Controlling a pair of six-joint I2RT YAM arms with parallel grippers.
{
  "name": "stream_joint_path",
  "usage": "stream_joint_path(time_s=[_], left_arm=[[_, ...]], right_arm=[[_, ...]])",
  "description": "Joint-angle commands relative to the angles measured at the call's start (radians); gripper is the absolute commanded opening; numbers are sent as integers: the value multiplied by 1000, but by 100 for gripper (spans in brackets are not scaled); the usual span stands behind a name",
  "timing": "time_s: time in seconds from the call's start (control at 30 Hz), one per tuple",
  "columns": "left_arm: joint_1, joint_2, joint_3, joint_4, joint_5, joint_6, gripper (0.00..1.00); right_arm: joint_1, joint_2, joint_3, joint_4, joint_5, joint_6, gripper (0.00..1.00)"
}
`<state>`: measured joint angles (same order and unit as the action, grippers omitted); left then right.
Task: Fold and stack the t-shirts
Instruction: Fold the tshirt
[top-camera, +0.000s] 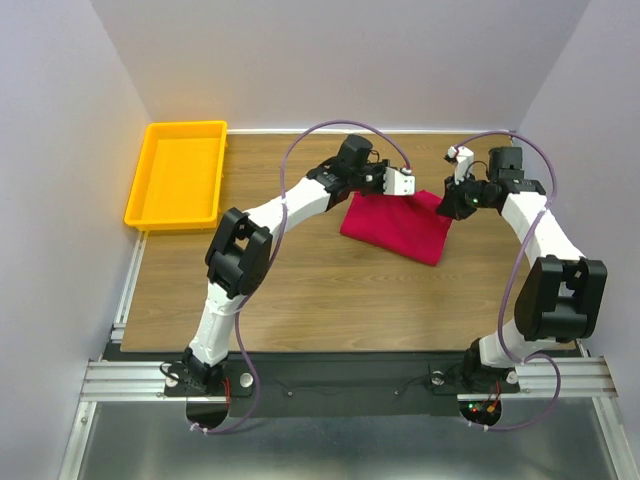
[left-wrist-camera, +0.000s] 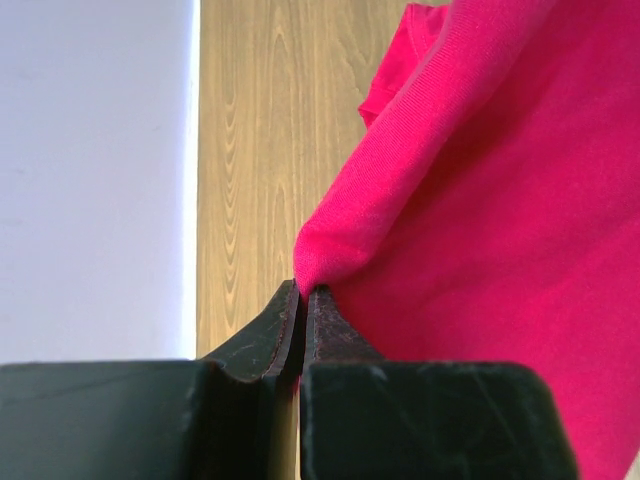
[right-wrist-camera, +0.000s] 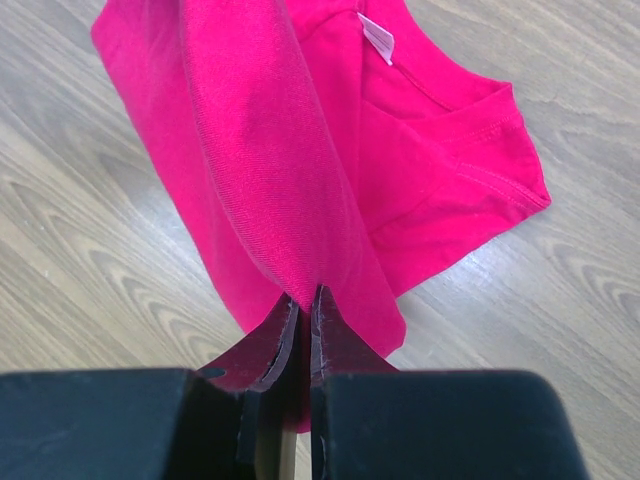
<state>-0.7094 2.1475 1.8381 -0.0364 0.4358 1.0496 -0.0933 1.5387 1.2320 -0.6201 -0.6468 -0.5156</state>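
Crimson shirt (top-camera: 398, 230): centre-right of top view, on table (top-camera: 300, 290), far corners lifted.
Left claw (left-wrist-camera: 303, 293): closed, pinching a shirt fold.
Right claw (right-wrist-camera: 306, 296): closed on shirt edge.
Risk: thin cloth may slip my shallow pinches if I pull unevenly.

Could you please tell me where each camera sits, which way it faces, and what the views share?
Top external: fixed above and behind the bases, looking down on the table; left arm, right arm, t-shirt and yellow tray show.
Left wrist: on the left arm, facing along the left gripper, shut on the t-shirt, toward the wall.
Right wrist: on the right arm, looking down past the right gripper, shut on the t-shirt; neck label shows.
Shared: all three show t-shirt and table.
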Motion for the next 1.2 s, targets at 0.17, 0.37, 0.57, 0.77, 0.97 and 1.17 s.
stream_joint_path(time_s=[0.17,0.37,0.57,0.77,0.97,1.17], left_arm=[[8,15,47,84,-14,-22,0],[11,32,49,107,-26,-33,0],[11,51,49,127,-40,-45,0],[10,68,50,142,-48,-54,0],[10,74,55,151,-51,-62,0],[11,83,55,164,-58,-69,0]], right_arm=[[-13,29,47,62,10,17,1],[-11,50,47,71,9,22,1],[-13,78,52,76,6,28,1],[-13,100,63,83,15,37,1],[-13,109,69,95,27,48,6],[-13,123,69,105,36,58,12]])
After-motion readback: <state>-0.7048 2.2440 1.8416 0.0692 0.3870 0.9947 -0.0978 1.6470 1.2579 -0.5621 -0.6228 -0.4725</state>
